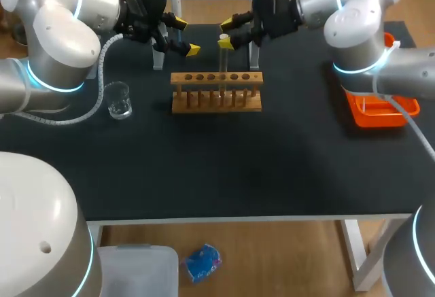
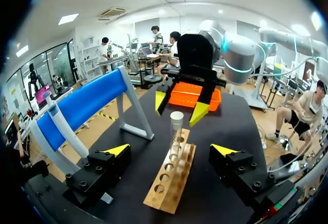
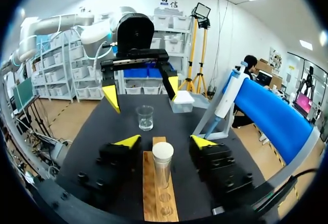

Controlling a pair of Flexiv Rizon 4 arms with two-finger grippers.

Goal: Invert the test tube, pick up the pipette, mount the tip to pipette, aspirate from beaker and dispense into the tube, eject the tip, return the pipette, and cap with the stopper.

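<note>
In the rack (image 1: 216, 104), test tube (image 1: 222, 66) between open left gripper (image 1: 185, 35) and right gripper (image 1: 227, 35)

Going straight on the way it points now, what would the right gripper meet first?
The test tube standing in the wooden rack: it sits just ahead, in line with the gap between the right gripper's open fingers. The left gripper lies beyond it, though depth is unclear.

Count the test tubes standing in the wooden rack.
1. The test tube stands upright in a hole near the middle of the wooden rack; the other holes look empty.
</note>
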